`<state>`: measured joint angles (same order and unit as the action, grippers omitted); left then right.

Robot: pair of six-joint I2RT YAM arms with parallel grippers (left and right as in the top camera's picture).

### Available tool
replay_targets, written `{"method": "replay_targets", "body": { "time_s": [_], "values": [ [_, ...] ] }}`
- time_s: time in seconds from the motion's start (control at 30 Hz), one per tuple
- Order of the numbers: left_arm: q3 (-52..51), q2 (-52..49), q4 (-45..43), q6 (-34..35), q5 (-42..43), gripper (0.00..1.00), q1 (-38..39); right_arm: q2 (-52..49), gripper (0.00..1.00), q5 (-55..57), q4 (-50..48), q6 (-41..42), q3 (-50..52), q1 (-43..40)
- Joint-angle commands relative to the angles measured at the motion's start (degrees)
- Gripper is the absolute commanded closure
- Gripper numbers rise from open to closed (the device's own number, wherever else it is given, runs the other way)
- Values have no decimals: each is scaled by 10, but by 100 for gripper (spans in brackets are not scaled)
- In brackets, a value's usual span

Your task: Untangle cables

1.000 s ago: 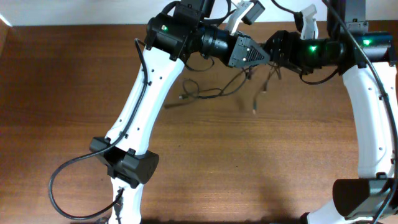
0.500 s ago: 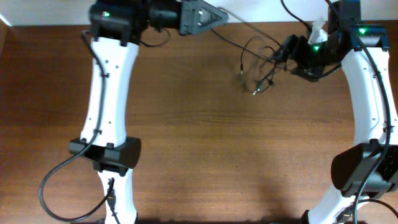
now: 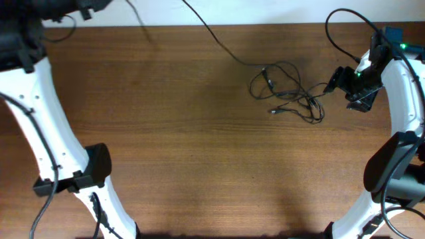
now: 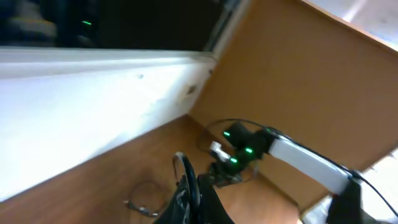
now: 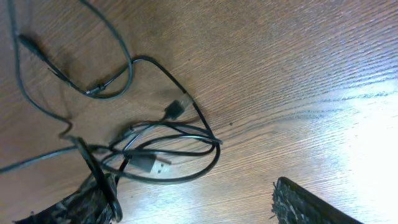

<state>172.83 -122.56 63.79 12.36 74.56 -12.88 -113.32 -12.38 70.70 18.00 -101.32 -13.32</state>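
The cables (image 5: 152, 165) lie tangled just ahead of the right gripper (image 5: 186, 193), its jaws spread wide; 1 of them stretches away to the left gripper (image 4: 189, 196), clamped shut on it.

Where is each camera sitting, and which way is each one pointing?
Overhead: above the table, looking straight down at the cables; left arm and right arm show.
Left wrist: raised at the table's far-left corner, looking across toward the right arm; left gripper shut on one of the cables.
Right wrist: low over the table, looking down at the cables; right gripper open.
Shared: overhead and right wrist both show the cables.
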Motion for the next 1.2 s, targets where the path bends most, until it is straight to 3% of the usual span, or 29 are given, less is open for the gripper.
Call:
{"method": "replay_targets", "body": {
  "time_s": [0.0, 0.23, 0.33, 0.43, 0.47, 0.53, 0.63, 0.73, 0.8, 0.87, 1.0, 1.17],
  "values": [
    [10, 25, -3, 16, -33, 100, -54, -5, 19, 11, 3, -9, 5, -2],
    [10, 83, 3, 17, -148, 100, -179, -5, 19, 20, 4, -13, 18, -2],
    [10, 97, 48, 17, -170, 100, -231, -5, 19, 19, 2, -13, 27, -2],
    [10, 97, 128, -30, -201, 100, -240, -5, 19, -19, 3, -31, 27, -2],
    [10, 97, 149, -35, -225, 100, -239, -5, 21, -103, 5, -113, 27, 5],
    [10, 97, 165, -35, -252, 100, -239, -5, 23, -162, 11, -164, 27, 30],
    [10, 97, 185, -35, -295, 100, -228, -5, 22, -161, -7, -158, 27, 115],
    [10, 97, 219, -85, -418, 100, -212, -5, 22, -156, -41, -126, 27, 180],
    [9, 97, 257, -90, -610, 100, -212, -5, 22, -155, -49, -115, 26, 201],
    [2, 97, 278, -73, -737, 100, -220, -5, 22, -155, -45, -115, 26, 199],
    [-4, 100, 255, -29, -860, 100, -287, -5, 22, -155, -38, -115, 26, 184],
    [-4, 111, 211, -3, -862, 100, -405, -5, 22, -155, -33, -115, 26, 182]
  ]
}}
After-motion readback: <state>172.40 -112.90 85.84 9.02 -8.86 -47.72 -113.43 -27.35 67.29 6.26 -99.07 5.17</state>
